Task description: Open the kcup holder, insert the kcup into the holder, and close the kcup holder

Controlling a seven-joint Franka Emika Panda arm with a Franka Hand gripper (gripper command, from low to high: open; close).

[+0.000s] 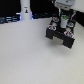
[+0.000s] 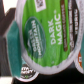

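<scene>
White column (image 1: 24, 9) beyond kcup holder (image 1: 61, 36).

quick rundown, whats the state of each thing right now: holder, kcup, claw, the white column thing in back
kcup holder: on the table, under the claw; open or closed too blurred to tell
kcup: foil top fills the wrist view, apparently held in the claw
claw: above the holder, seemingly shut on the kcup
white column-like object: upright, far back, untouched
</scene>
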